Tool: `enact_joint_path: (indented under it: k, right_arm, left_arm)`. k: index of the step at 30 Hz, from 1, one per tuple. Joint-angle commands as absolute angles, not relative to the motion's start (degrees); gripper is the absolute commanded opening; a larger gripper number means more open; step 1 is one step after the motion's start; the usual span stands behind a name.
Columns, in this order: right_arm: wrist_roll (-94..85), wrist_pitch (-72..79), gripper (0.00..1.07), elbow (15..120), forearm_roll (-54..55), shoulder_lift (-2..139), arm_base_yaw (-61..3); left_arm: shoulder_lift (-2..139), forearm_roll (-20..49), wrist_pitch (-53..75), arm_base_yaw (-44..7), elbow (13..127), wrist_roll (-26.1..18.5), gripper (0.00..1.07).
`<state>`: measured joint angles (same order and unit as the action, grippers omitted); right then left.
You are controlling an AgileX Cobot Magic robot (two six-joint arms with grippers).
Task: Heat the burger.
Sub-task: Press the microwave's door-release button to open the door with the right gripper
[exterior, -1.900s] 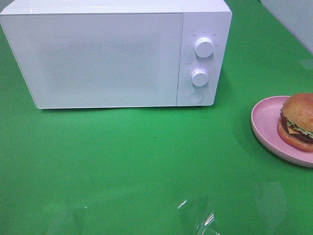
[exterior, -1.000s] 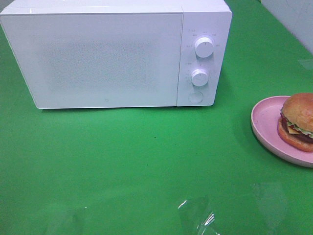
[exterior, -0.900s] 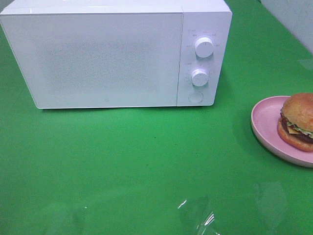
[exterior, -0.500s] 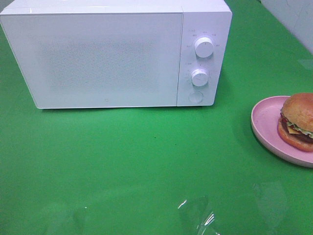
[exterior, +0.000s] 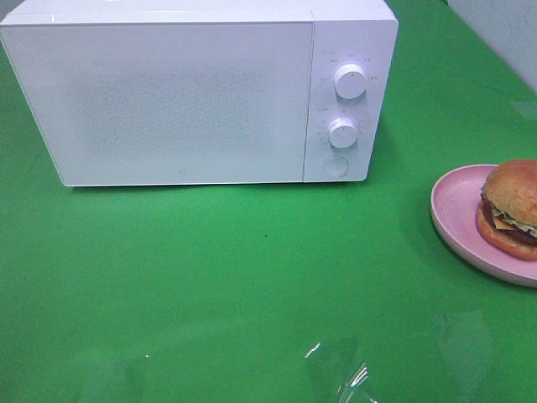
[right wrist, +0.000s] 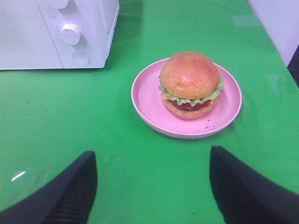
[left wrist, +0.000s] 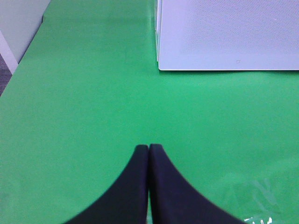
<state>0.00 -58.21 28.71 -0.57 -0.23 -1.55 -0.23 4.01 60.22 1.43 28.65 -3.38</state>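
The burger, with a golden-brown bun, green lettuce and a dark patty, sits on a pink plate at the right edge of the green table. The white microwave stands at the back with its door closed. My right gripper is open, its two dark fingers spread wide, some way short of the plate with nothing between them. My left gripper is shut, fingertips pressed together over bare green table, near the microwave's front left corner. Neither gripper shows in the exterior high view.
The microwave has two round knobs and a round button on its right panel. A pale wall borders the table at the far right. Glare patches lie on the near tabletop.
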Motion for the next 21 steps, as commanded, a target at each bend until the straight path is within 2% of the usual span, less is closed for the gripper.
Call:
enact_joint_path:
  k: [1,21]
  right_arm:
    - [-0.86,-57.41,0.64,28.65,-0.74,-1.78,-1.55]
    - [-0.86,-56.49,0.64,29.28,-0.8,-1.78,-1.55]
  left_arm:
    - [-1.83,4.13,59.47,1.2,28.53,-3.5,0.0]
    - [-1.83,4.13,59.47,1.2,28.53,-3.5,0.0]
